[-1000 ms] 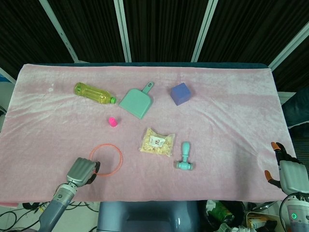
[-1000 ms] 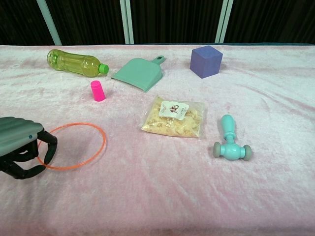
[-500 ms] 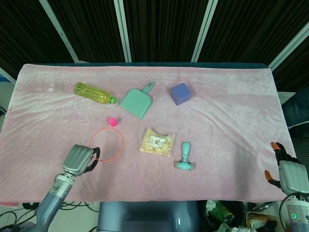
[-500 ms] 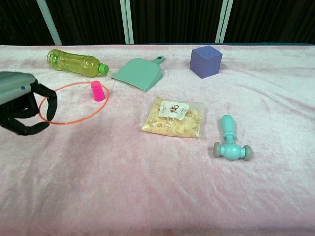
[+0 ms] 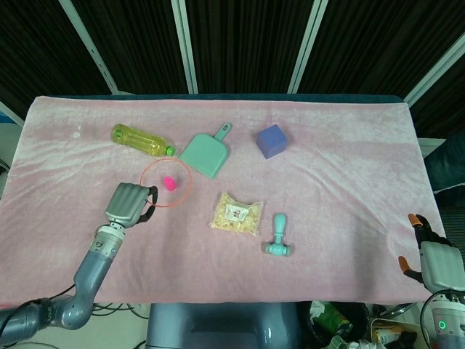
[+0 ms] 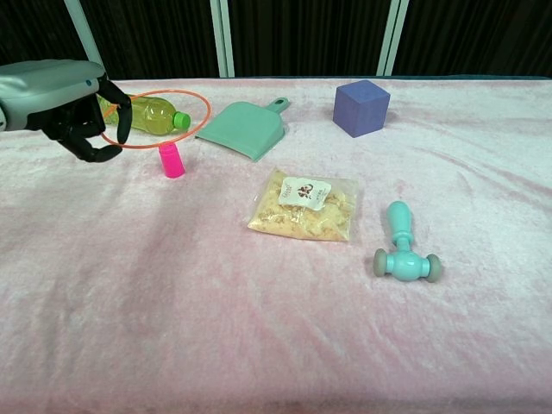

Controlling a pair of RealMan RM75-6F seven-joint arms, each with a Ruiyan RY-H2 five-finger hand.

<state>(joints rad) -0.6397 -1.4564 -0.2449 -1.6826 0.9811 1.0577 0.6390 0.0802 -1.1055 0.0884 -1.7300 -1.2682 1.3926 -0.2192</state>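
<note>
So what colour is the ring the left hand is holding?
Orange; the ring in the left hand shows best in the chest view.

Even overhead light is falling brightly; shadows are staying faint, everything is showing sharp, without glare.

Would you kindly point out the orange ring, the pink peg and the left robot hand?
orange ring (image 6: 200, 97), chest view, right edge of the hoop.
pink peg (image 6: 172, 160), chest view, middle of its side.
left robot hand (image 5: 127, 203), head view, back of the hand.
</note>
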